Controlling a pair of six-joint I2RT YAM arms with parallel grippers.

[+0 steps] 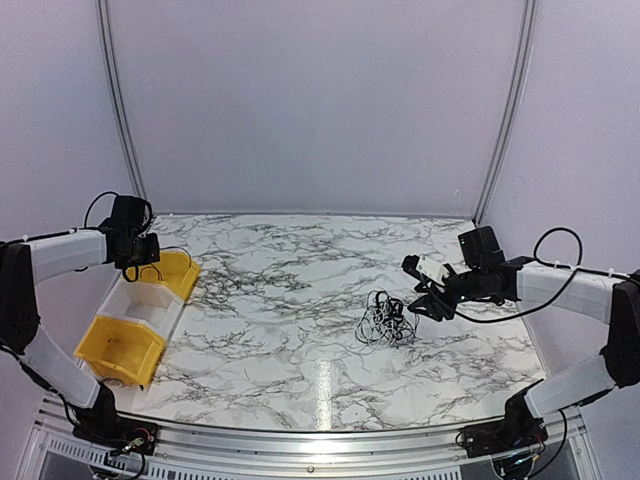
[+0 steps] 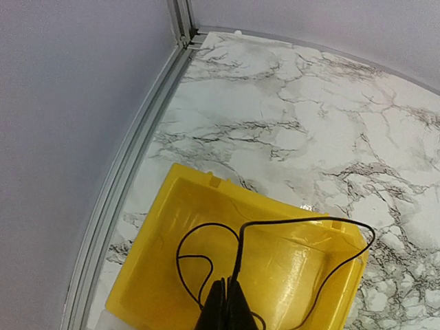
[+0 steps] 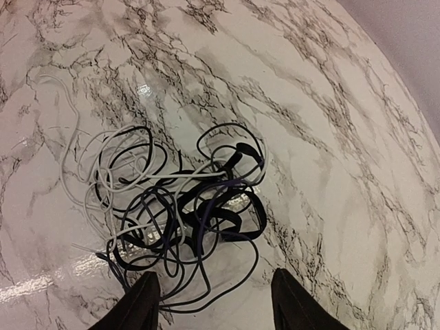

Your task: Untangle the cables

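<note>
**a:** what's the pile actually made of?

**b:** thin rubbery wires, mostly black, some dark bluish, a few pale white ones. the clump of cables [image 3: 179,206] sits mid-frame in the right wrist view. its loops spring out in rough circles and there's a flatter black band on its right side. it lies on the marble-print table [image 1: 280,290], which is glossy white with grey veins and a glare streak.

**a:** and the grippers?

**b:** the right gripper [image 3: 214,295] is at the bottom edge of that frame with its jaws wide apart. the clump is just above them in the picture, and i can't tell if anything's touching. the left gripper [image 2: 225,306] is pinched together on a single black cable [image 2: 302,223] at the bottom centre of the left wrist view. that wire arcs in loops over the yellow bin [image 2: 165,234], which is smooth shiny plastic, boxy with rounded corners.

**a:** anything only the overhead gives?

**b:** yep. it puts the clump right of centre, well apart from the bins at the left. it also shows a white bin [image 1: 145,305] between that yellow one and a second yellow bin [image 1: 118,348] at lower left. but the clump is just a scribble from up there, and the wrist view shows the wire colours better.
</note>
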